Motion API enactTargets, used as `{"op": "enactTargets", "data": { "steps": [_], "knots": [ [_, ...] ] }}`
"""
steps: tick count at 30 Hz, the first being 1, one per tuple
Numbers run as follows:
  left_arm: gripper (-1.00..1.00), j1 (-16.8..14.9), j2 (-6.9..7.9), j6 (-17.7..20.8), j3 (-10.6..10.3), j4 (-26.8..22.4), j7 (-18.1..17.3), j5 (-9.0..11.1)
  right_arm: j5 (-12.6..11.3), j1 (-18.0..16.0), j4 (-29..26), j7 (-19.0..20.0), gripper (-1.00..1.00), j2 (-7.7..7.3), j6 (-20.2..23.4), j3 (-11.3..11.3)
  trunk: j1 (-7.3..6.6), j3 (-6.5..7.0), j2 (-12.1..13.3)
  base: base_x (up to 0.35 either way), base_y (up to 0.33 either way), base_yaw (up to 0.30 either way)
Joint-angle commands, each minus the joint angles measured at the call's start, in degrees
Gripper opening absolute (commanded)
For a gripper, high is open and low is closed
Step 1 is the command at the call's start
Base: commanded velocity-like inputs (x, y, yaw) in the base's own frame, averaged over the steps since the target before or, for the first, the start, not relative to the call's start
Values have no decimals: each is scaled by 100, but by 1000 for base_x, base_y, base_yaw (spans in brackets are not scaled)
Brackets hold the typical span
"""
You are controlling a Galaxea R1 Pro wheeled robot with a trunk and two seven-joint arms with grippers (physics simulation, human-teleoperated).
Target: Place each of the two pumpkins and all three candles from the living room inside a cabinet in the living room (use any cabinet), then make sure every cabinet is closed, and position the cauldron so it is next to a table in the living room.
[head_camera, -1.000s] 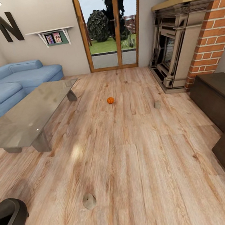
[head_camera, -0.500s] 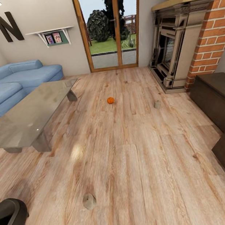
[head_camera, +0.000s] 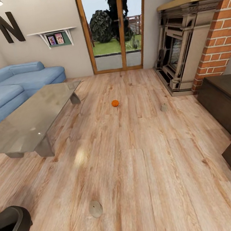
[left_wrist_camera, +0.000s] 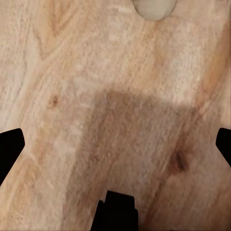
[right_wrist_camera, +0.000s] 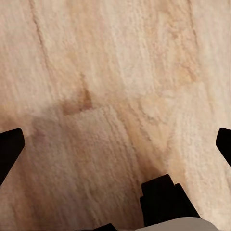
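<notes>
2 grippers (left_wrist_camera: 115,144) (right_wrist_camera: 115,144) spread wide over plank floor (head_camera: 140,171); 1 pumpkin (head_camera: 115,103) beyond glass table (head_camera: 26,123).

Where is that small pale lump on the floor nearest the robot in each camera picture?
Head view: the candle lies low, left of centre, right of the cauldron.
Left wrist view: probably the same candle, at that picture's top edge.
Right wrist view: floor planks beyond the right gripper.
Shared landmark: the floor planks.

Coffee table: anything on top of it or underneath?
The coffee table has a bare glass top showing reflections. Through the glass, two grey supports and wood floor appear. Its left end is cut off by the frame, so that part cannot be checked.
</notes>
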Motion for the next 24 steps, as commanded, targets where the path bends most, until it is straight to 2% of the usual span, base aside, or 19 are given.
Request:
{"op": "enactTargets", "data": {
  "steps": [1,3,5,6,9,12,16,19,22,24],
  "knots": [
    [100,-3,7,-38,-66,-1,43,53,-54,-3,-64,15,100,-4,-73,28,-1,-4,-2,1,2,0],
    [100,-3,7,-58,-123,-1,43,54,-54,-3,-406,9,100,-36,-110,26,-1,-4,-2,0,1,0],
    [100,-3,6,-64,-143,2,43,54,-51,-6,-823,6,100,-70,63,30,-1,-4,-2,0,0,0],
    [100,-3,3,-69,-148,14,43,53,-49,-8,-1051,-5,100,-78,335,32,-1,-4,-2,0,0,0],
    [100,-3,-7,-133,-201,35,43,54,-45,-23,-1648,-178,100,-132,1513,17,-1,-4,-2,0,0,0],
    [100,-3,-5,-274,-320,47,43,66,-35,-9,-1970,-580,100,-252,2081,9,-1,-4,-2,0,0,0],
    [100,-3,-4,-300,-350,49,39,68,-29,1,-2078,-1008,100,-270,2240,25,-1,-4,-2,0,0,0],
    [100,-14,-2,-220,-337,-109,44,92,-41,3,-2101,-1109,100,-331,2268,14,-1,-4,-2,57,0,0],
    [100,-29,-13,265,-334,-671,58,91,-36,-1,-2105,-1129,100,-338,2258,21,-1,-4,-2,223,47,0],
    [100,-34,-8,865,-316,-1270,83,85,-31,-2,-2104,-1140,100,-333,2186,30,-1,-4,-2,254,106,0]
  ]
}}
